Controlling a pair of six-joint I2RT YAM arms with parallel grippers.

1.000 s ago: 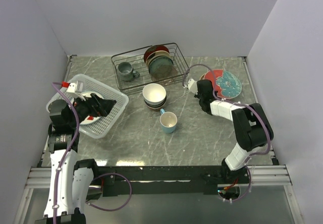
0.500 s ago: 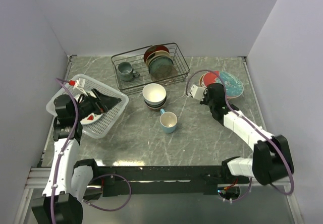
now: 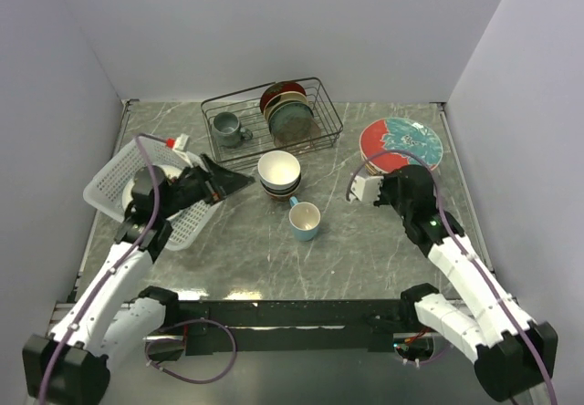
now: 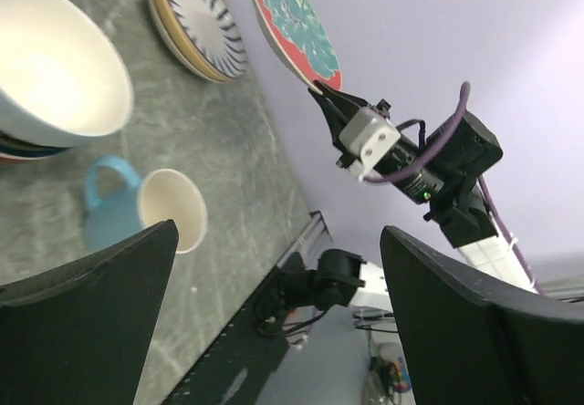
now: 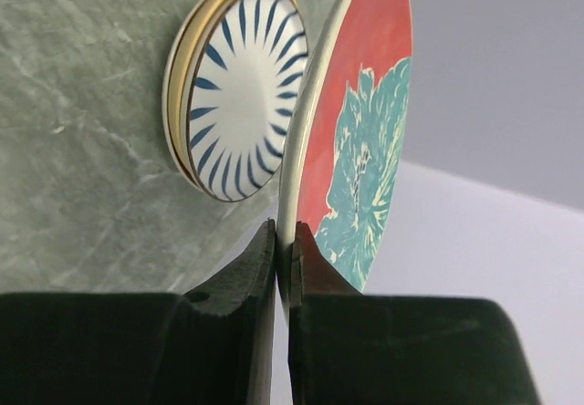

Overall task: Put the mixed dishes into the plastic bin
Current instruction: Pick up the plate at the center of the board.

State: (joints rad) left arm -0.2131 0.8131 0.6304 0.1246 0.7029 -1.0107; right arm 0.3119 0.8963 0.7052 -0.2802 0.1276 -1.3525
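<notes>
My right gripper (image 3: pixel 391 170) is shut on the rim of the teal-floral red-rimmed plate (image 3: pixel 402 142) and holds it tilted above the table at the right; the right wrist view shows the pinch (image 5: pixel 285 245) on that plate (image 5: pixel 365 122). Below it the striped white plate (image 5: pixel 239 95) lies on the tan plate (image 5: pixel 174 81). My left gripper (image 3: pixel 233 181) is open and empty, past the right edge of the white plastic bin (image 3: pixel 105 172), pointing at the stacked bowls (image 3: pixel 279 171). The light blue mug (image 3: pixel 304 220) stands in front of the bowls. The left wrist view shows a bowl (image 4: pixel 55 67) and the mug (image 4: pixel 146 209).
A black wire rack (image 3: pixel 315 129) stands at the back with a grey mug (image 3: pixel 228 129) and upright plates (image 3: pixel 287 109). Side walls close in on the left and right. My left arm lies across the bin.
My right gripper has lifted the teal-floral plate off the stack and drawn back toward me. My left gripper has swung out of the bin to the right, toward the bowls.
</notes>
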